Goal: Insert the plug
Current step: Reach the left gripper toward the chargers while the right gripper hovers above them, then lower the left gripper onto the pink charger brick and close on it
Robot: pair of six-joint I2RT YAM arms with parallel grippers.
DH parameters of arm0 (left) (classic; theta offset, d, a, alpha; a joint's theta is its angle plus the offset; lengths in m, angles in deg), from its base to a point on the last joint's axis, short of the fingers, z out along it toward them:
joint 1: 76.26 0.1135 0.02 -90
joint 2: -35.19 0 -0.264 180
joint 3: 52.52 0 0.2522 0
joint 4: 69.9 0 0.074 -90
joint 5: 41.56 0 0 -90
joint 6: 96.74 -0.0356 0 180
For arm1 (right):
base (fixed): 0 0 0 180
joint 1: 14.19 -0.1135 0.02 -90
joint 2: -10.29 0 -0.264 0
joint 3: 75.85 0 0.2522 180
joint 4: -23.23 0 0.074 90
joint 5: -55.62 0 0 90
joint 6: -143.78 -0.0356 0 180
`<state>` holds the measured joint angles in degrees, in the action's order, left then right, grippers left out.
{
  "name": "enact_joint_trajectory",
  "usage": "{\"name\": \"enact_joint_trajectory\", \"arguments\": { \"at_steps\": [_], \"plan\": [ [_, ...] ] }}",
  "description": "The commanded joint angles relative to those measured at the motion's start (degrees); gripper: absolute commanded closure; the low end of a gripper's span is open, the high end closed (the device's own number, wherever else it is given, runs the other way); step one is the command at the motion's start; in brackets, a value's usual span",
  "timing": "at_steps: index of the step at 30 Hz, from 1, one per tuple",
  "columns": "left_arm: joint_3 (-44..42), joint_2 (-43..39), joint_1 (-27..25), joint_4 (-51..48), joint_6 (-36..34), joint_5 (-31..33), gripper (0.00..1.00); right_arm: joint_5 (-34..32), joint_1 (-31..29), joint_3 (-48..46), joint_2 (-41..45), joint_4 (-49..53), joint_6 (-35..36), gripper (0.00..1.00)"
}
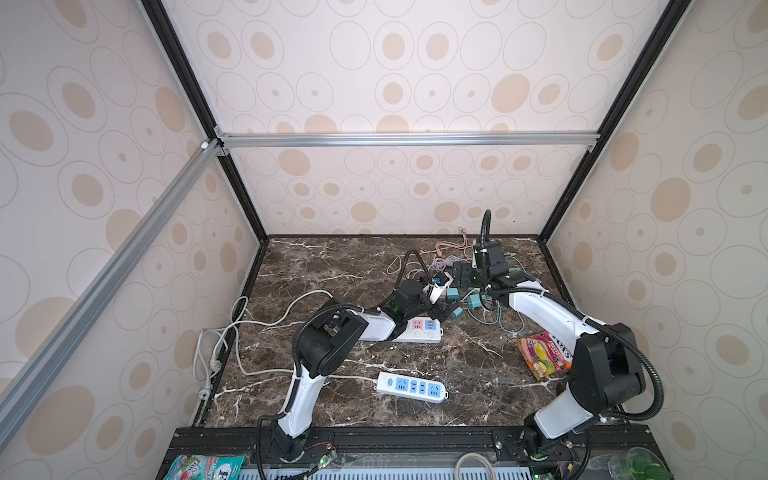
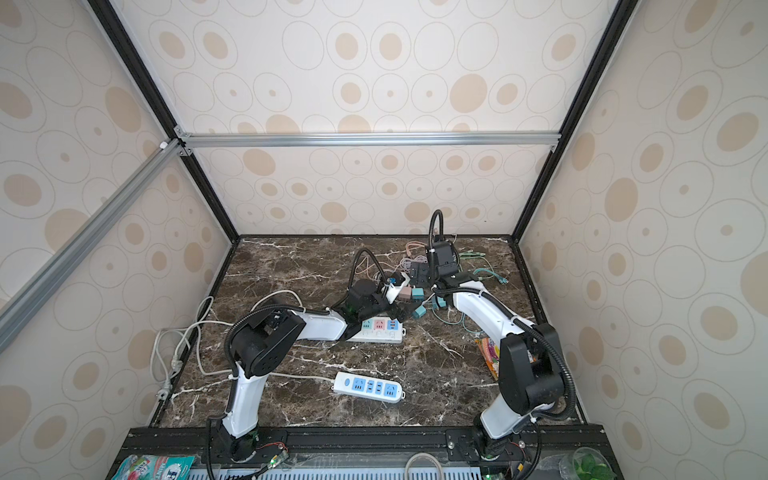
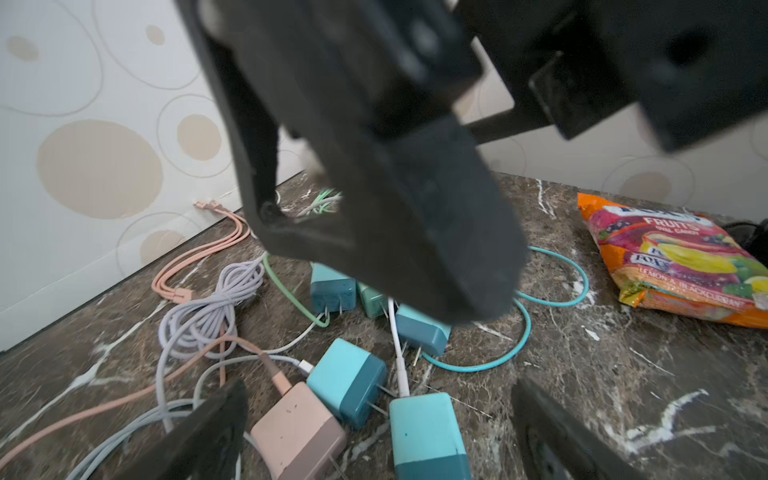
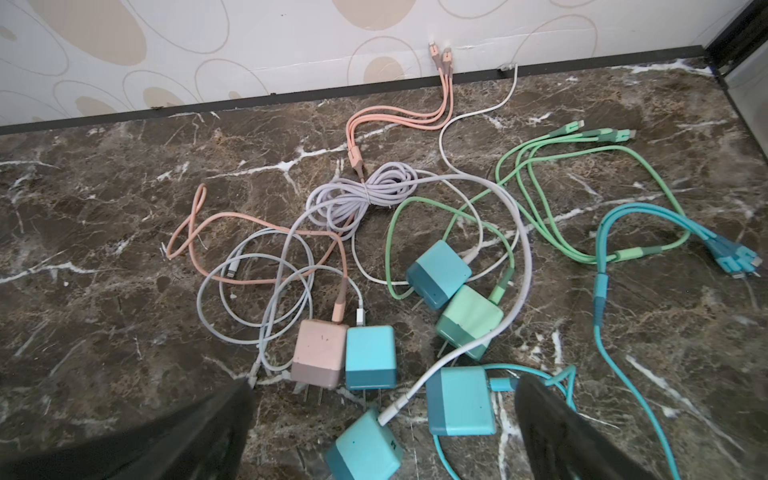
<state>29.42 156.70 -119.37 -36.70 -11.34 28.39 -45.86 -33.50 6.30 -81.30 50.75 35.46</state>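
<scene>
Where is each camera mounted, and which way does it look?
Top views: high in front, looking down at the marble table; left arm, right arm whole.
Left wrist: on left arm, facing chargers and Fox's candy bag; open left gripper, right gripper ahead.
Right wrist: on right arm, facing down at chargers, cables; its open fingers show.
Shared: pink charger, both wrist views.

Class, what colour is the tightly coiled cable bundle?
Pale lilac; the coiled cable bundle shows best in the right wrist view.
</scene>
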Motion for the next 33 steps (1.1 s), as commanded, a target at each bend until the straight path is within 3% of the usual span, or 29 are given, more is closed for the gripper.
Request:
{"name": "enact_joint_trajectory", "arguments": {
  "at_steps": [1, 13, 19, 23, 29, 31, 33],
  "plan": [
    [5.8, 3.3, 0.7, -2.0, -6.3, -4.5, 0.02, -2.6, -0.1, 2.0, -1.3, 1.5, 0.7, 0.00],
    [18.4, 12.1, 5.1, -9.5, 2.0, -17.6, 0.01, -4.7, 0.0, 5.4, -4.3, 3.8, 1.9, 0.00],
    [31.3, 18.9, 6.5, -20.6, 3.5, -22.1, 0.02, -5.7, 0.1, 6.6, -7.2, 4.6, 0.6, 0.00],
    [26.9, 17.1, 6.6, -14.2, 5.8, -23.1, 0.01, -5.9, 1.3, 5.8, -7.3, 5.2, -2.5, 0.00],
    [18.9, 11.1, 6.6, -8.1, 5.9, -19.3, 0.02, 0.1, 6.1, 5.8, -8.7, 7.2, -4.8, 0.00],
    [15.8, 8.5, 6.6, -5.6, 6.3, -17.4, 0.02, 4.4, 7.5, 8.2, -10.8, 10.4, -5.2, 0.06],
    [12.8, 6.3, 6.5, -2.9, 6.5, -16.2, 0.02, 4.5, 7.9, 11.3, -13.3, 14.7, -6.8, 0.09]
  ]
}}
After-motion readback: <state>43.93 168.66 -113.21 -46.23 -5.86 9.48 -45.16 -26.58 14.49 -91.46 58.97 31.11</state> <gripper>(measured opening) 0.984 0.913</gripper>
